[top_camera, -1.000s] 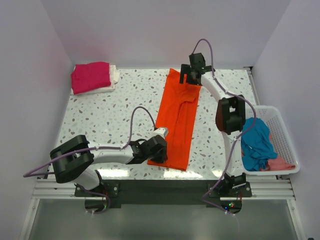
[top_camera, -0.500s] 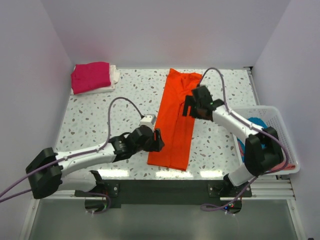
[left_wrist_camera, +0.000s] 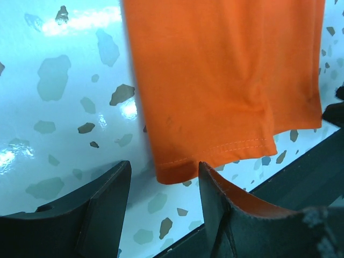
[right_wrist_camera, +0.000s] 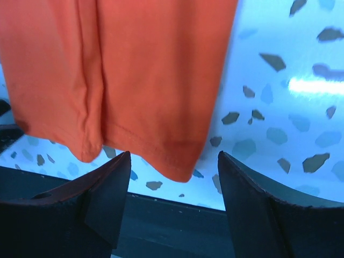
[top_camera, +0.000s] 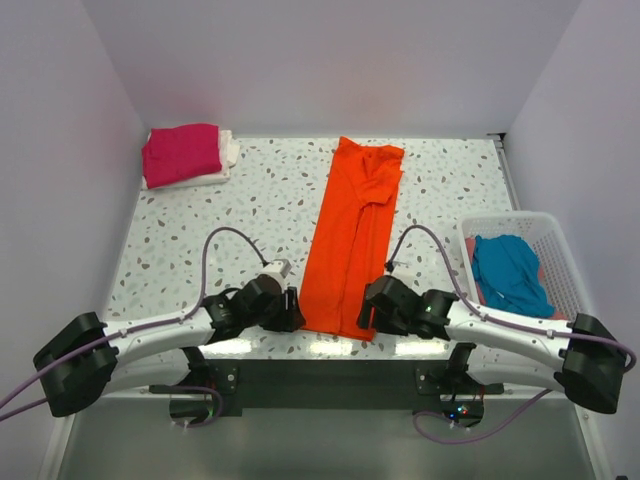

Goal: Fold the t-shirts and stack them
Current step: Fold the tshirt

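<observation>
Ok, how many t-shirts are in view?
5: orange one flat mid-table, magenta folded on white at the far left corner, teal in the basket over a salmon sliver; more may hide beneath.

robot test cell in a laboratory setting, not a home. evidence: plain white walls point(top_camera: 330, 60) box in a speckled terrazzo-pattern table point(top_camera: 200, 220) on three sides. two black-and-white robot arms, left arm point(top_camera: 150, 325) and right arm point(top_camera: 510, 325), are bolted to a slotted metal rail point(top_camera: 320, 378) along the table's near edge. purple cables point(top_camera: 232, 230) loop exposed above them.
</observation>
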